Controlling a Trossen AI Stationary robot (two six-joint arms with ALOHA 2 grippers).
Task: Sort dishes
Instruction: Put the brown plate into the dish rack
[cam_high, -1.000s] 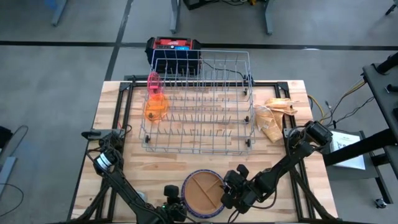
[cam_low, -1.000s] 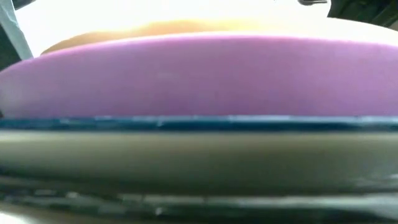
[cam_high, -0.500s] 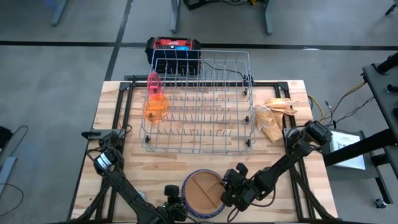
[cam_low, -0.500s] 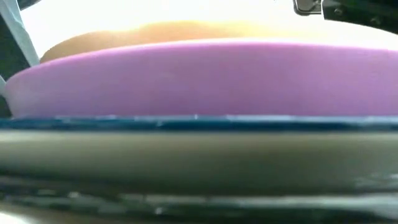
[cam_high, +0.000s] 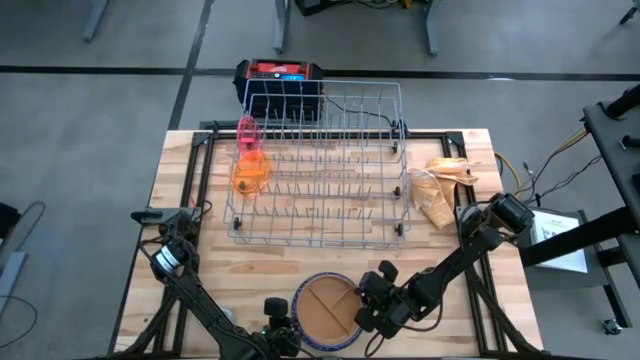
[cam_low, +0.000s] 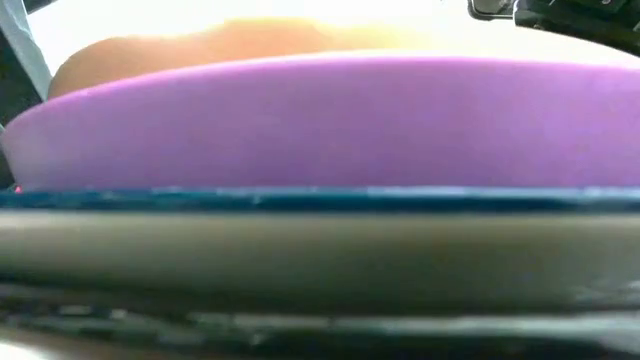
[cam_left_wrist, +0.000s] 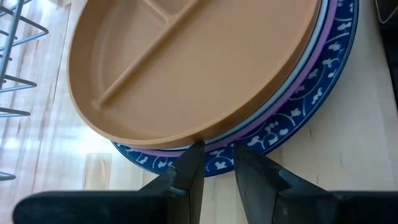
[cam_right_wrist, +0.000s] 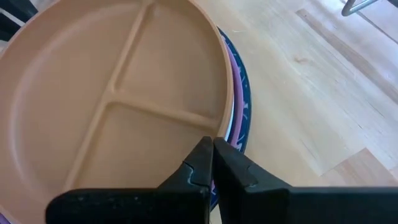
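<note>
Left to right across the table. The left gripper (cam_left_wrist: 211, 162) sits at the near-left edge of the plate stack (cam_high: 328, 310), fingers parted by a narrow gap and holding nothing; the tips rest just at the rim of the blue patterned plate (cam_left_wrist: 298, 118), below the lip of the brown divided plate (cam_left_wrist: 193, 62).

At the left end of the wire rack (cam_high: 320, 165) stand the pink cup (cam_high: 246, 129) and the orange cup (cam_high: 249, 171), already placed.

The stack itself lies on the table's near edge, in front of the rack and apart from it. Brown plate on top, then a pale one, the purple plate (cam_low: 330, 120), the blue one beneath.

The right gripper (cam_right_wrist: 211, 162) is at the stack's right edge, fingers shut together at the brown plate's rim, with nothing between them.

Change over the last second: in the low view the brown plate's left side shows higher above the purple rim than before, and the right gripper's metalwork has crept in at top right. In the overhead view the arms have hardly moved.

Judgement: the top plate still lies on the stack, not yet gripped. No plate is racked yet. A slip from so shallow a pinch is the risk.

A crumpled paper bag (cam_high: 445, 185) lies right of the rack, untouched.
</note>
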